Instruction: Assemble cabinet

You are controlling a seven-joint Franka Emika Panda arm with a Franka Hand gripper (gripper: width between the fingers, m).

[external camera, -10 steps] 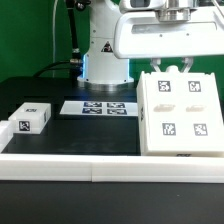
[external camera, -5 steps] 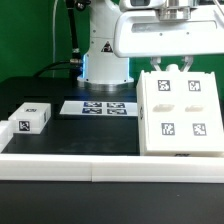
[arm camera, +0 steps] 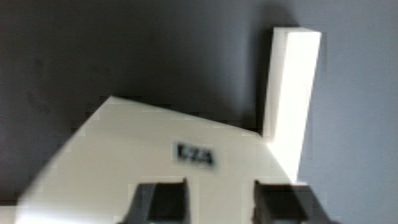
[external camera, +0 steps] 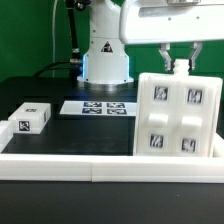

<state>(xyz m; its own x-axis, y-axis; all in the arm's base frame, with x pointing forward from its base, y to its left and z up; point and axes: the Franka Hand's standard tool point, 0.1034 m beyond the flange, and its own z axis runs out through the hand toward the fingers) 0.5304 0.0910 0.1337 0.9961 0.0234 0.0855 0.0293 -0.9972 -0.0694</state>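
The cabinet's large white box (external camera: 178, 115) stands upright at the exterior view's right, its tagged face towards the camera. My gripper (external camera: 181, 62) hangs just above the box's top edge. Its two fingers are nearly closed, with a small bump on the box's top gripped between them. In the wrist view the fingers (arm camera: 160, 200) show dark and apart over the box's white surface (arm camera: 160, 150), which carries one tag. A small white tagged block (external camera: 30, 117) lies on the black table at the exterior view's left.
The marker board (external camera: 98, 107) lies flat in the middle, in front of the arm's white base (external camera: 105, 60). The table's low white rim (external camera: 70, 165) runs along the front. A long white bar (arm camera: 294, 90) shows in the wrist view beside the box.
My gripper has risen and its fingers have closed slightly. The box has shifted slightly towards the exterior view's left, and its face looks narrower than before.
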